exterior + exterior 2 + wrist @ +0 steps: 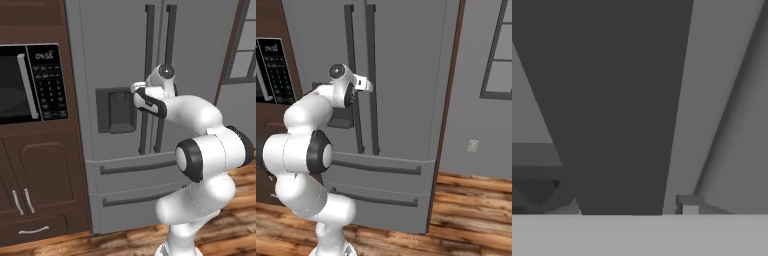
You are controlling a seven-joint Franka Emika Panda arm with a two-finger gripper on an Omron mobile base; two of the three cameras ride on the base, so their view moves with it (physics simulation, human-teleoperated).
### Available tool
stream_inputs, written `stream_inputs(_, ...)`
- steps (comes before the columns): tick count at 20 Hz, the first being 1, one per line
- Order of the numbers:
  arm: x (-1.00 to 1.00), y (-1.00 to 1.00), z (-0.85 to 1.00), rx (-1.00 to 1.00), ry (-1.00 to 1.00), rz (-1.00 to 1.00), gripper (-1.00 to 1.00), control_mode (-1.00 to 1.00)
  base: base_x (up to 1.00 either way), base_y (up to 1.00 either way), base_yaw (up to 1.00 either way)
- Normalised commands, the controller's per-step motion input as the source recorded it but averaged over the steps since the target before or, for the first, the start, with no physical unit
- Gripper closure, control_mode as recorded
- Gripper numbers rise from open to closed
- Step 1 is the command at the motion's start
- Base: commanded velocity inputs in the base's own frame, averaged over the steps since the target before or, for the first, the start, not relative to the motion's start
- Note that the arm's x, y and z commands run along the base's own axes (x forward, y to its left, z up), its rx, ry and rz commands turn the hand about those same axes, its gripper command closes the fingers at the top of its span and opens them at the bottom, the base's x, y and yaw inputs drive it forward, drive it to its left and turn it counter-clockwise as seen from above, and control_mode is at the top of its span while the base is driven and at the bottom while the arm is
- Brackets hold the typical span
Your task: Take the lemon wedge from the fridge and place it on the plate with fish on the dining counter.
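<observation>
While fridge [120, 60] doors shut, microwave [30, 82] alongside, fingers possibly at handle [351, 75].

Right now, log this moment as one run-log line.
phase: reaching fridge door | tall grey French-door fridge: doors closed | hand: at dark vertical bar handle | grip: unclear | lemon wedge: not yet retrieved

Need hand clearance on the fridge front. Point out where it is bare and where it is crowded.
Bare: the fridge right door panel, between its bar handle and the brown side trim. Crowded: the centre seam, where the tool sits at the left handle, beside the dispenser recess.
</observation>
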Motion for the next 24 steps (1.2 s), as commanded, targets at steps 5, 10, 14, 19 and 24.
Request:
stream_inputs(5,0.00,0.00,0.00,0.00,0.00,0.00,1.00,-1.00,0.00,0.00,0.00)
stream_inputs(10,-0.14,0.19,0.05,-0.01,-0.08,0.01,1.00,-1.00,0.00,0.00,0.00)
stream_inputs(14,-0.31,0.78,0.30,-0.05,-0.21,0.00,1.00,-1.00,0.00,0.00,0.00)
stream_inputs(19,-0.24,1.00,0.38,-0.02,-0.19,0.00,1.00,-1.00,0.00,0.00,0.00)
stream_inputs(24,-0.20,1.00,0.54,-0.02,-0.17,0.00,1.00,-1.00,0.00,0.00,0.00)
